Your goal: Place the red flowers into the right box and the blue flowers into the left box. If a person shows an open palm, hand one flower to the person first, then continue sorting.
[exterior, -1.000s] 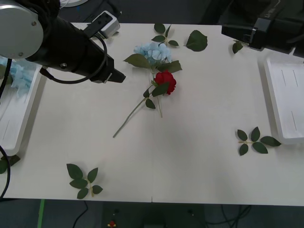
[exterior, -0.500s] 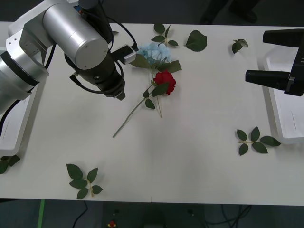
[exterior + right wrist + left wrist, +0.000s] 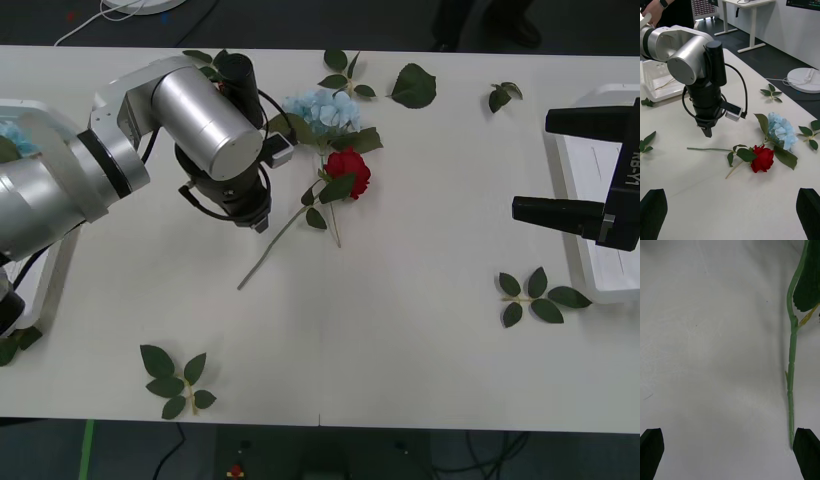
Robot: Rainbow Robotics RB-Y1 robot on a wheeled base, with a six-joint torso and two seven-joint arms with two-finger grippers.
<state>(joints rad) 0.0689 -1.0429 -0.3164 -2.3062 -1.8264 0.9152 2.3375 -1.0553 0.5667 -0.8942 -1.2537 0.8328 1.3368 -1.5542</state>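
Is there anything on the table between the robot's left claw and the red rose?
Only the rose's own green stem and leaves. In the front view the left gripper hovers open beside that stem, with the red rose past it.

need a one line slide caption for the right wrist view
Left gripper hovers open above the red rose stem, blue hydrangea alongside, on the white table.
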